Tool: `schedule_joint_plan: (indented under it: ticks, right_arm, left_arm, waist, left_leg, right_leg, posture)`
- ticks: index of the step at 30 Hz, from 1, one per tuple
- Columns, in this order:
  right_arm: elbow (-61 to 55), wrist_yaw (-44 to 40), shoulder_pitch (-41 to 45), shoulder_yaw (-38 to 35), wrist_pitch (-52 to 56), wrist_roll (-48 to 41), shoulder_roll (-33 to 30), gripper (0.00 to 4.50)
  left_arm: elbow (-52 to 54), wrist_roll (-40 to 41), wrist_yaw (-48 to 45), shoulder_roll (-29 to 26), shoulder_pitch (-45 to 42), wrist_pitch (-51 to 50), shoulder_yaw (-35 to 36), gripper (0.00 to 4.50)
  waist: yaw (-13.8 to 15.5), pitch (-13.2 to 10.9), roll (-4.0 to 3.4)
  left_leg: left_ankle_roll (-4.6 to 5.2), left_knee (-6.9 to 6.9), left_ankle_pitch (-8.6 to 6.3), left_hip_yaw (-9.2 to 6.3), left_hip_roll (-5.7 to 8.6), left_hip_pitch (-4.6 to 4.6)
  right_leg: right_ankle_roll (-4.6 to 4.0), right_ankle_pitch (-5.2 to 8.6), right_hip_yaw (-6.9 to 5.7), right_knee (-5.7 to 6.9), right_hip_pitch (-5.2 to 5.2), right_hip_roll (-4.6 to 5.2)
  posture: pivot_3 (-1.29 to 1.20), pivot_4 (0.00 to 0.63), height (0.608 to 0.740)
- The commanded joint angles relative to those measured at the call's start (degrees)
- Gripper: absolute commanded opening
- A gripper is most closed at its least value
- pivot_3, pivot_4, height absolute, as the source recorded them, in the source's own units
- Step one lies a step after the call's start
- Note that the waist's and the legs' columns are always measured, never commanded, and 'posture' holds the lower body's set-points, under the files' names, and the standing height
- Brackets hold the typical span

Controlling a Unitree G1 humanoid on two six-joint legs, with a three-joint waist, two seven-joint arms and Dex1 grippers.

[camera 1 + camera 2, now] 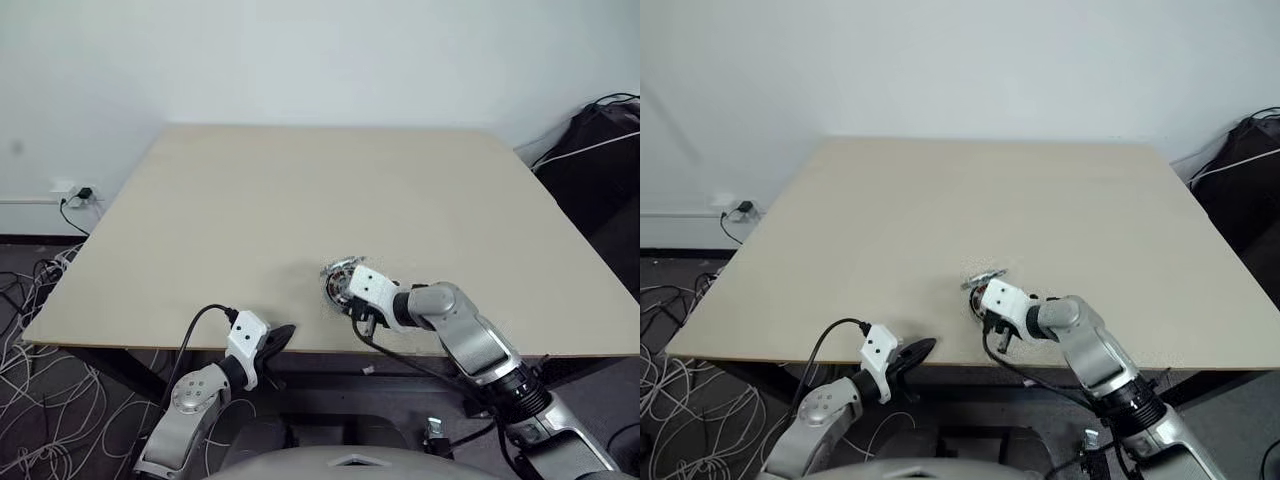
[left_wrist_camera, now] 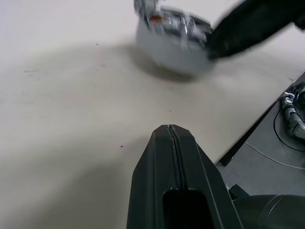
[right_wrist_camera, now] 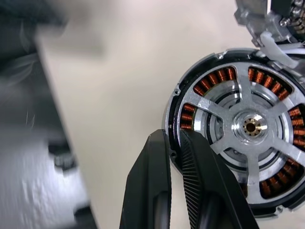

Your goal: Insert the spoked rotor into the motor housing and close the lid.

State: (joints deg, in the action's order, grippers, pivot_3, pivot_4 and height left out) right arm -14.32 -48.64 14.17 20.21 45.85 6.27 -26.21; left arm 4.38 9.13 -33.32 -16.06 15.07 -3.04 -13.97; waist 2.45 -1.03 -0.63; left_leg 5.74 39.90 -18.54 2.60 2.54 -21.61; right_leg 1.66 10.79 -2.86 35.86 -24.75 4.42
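Counter (image 1: pixel 300 190) broad, motor assembly near its front edge. Spoked rotor (image 3: pixel 238 129) seated over copper windings of motor housing (image 3: pixel 209 81). Risk: thin rim pinch slips, rotor tilts. My right end effector (image 3: pixel 174 143) nearly closed, pinching rim. Left end effector (image 2: pixel 171 143) fully closed, empty.
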Motion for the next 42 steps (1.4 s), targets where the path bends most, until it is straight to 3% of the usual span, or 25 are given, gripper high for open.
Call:
schedule_joint_plan:
  ticks: [1,9,16,23,33,42]
  right_arm:
    - [-6.4,6.0,1.0,-5.5,9.6,-1.5,3.1,0.07]
    - [-11.8,14.6,4.2,-12.4,31.8,-6.2,12.0,0.07]
    - [-12.7,22.7,5.9,-17.3,41.9,-7.9,20.1,0.07]
    - [-12.4,28.6,4.9,-18.8,44.6,-9.4,26.1,0.07]
    - [-8.2,35.3,2.2,-17.1,39.4,-10.2,31.7,0.07]
    - [-5.1,38.6,2.3,-16.5,35.5,-13.6,35.0,2.97]
  left_arm:
    - [1.0,0.3,-0.9,-0.1,-1.0,1.4,0.4,0.0]
    - [0.6,0.2,-1.4,0.1,-1.7,1.2,0.2,0.0]
    - [0.5,0.3,-1.1,0.5,-1.3,1.2,0.2,0.0]
    - [1.0,0.4,-0.9,0.4,-0.5,1.0,0.4,0.0]
    - [1.3,0.4,-1.0,0.3,-0.3,0.7,0.2,0.0]
    - [1.2,0.4,-1.0,0.4,-0.5,0.6,0.1,0.0]
  waist:
    - [0.1,0.0,-0.04]
    - [-0.4,0.0,-0.17]
    - [-0.7,0.1,-0.37]
    - [-1.2,0.1,-0.47]
    - [-1.9,0.2,-0.52]
    - [-2.3,0.2,-0.54]
  left_leg:
    - [0.0,0.0,0.0,0.0,0.01,-0.01]
    - [-0.02,-0.01,0.0,0.02,0.06,-0.07]
    - [-0.08,-0.04,0.04,0.02,0.06,-0.07]
    - [-0.21,-0.09,0.11,0.03,0.13,-0.08]
    - [-0.32,-0.17,0.19,0.03,0.15,-0.06]
    - [-0.38,-0.17,0.23,0.02,0.14,0.05]
  right_leg:
    - [0.0,0.0,0.0,0.0,-0.02,0.0]
    - [-0.01,0.0,0.01,-0.01,-0.08,0.02]
    - [-0.01,0.0,0.01,0.04,-0.14,0.0]
    - [-0.01,0.0,0.04,0.04,-0.17,0.0]
    - [0.0,0.0,0.03,0.06,-0.2,-0.06]
    - [0.02,-0.01,0.02,0.07,-0.08,-0.11]
  posture:
    - [0.0,0.0,0.74]
    - [0.0,0.0,0.74]
    - [0.0,0.0,0.74]
    - [0.0,0.0,0.74]
    - [0.0,0.0,0.74]
    - [0.0,0.0,0.74]
